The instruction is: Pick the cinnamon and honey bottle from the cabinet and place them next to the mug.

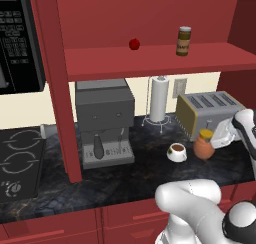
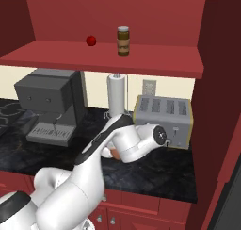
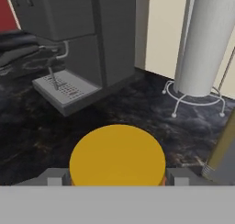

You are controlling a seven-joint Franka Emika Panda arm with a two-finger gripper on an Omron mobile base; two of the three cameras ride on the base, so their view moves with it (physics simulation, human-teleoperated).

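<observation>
The honey bottle (image 1: pixel 204 145), an orange ribbed jar with a yellow lid (image 3: pixel 117 156), is held just above the dark counter just right of the mug (image 1: pixel 176 151), a white cup of brown liquid. My gripper (image 1: pixel 214 141) reaches in from the right and is shut on the bottle, a finger on each side of it in the hand view. The arm covers most of the bottle in the right base view. The cinnamon (image 1: pixel 184 41), a slim brown jar with a grey cap, stands upright on the shelf board of the red cabinet (image 1: pixel 150 59); it also shows as the cinnamon (image 2: pixel 123 40).
A small red ball (image 1: pixel 134 44) lies on the shelf left of the cinnamon. On the counter are a grey coffee machine (image 1: pixel 104 123), a paper towel roll (image 1: pixel 159 99) and a toaster (image 1: pixel 207 113) just behind the bottle. The red upright post (image 1: pixel 57 88) stands left; a stove (image 1: pixel 20 163) beyond.
</observation>
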